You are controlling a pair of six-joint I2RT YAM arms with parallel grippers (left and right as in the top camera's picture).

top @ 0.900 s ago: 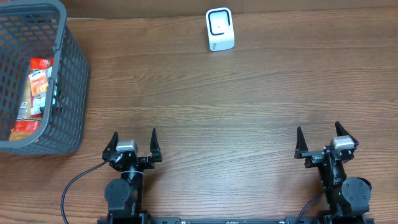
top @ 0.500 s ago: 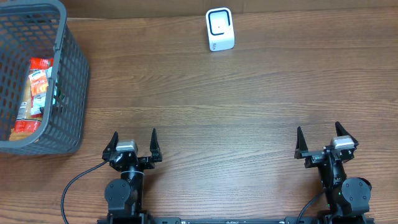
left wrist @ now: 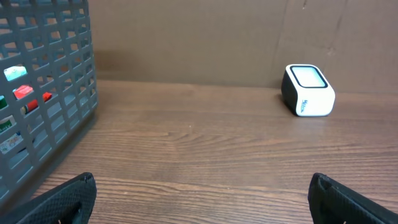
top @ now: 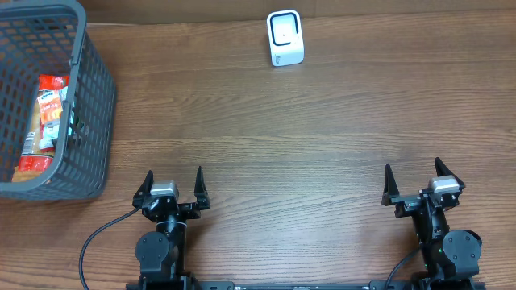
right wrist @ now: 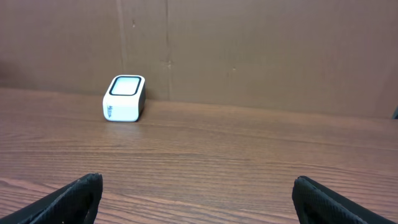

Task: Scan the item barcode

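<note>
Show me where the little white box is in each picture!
Overhead: the scanner is at the top, just right of middle.
Left wrist: the scanner is at right, by the wall.
Right wrist: the scanner is at left, by the wall.
Shared landmark: the table under it.

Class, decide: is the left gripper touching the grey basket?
Apart. The overhead view shows bare wooden table between the left gripper and the basket.

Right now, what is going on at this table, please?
Nothing is being handled yet. The left tool and the right tool both sit open and empty at the near edge of the table. The packaged items lie in the grey basket on the left, and the white scanner stands at the far edge. Scanning has not begun.
</note>
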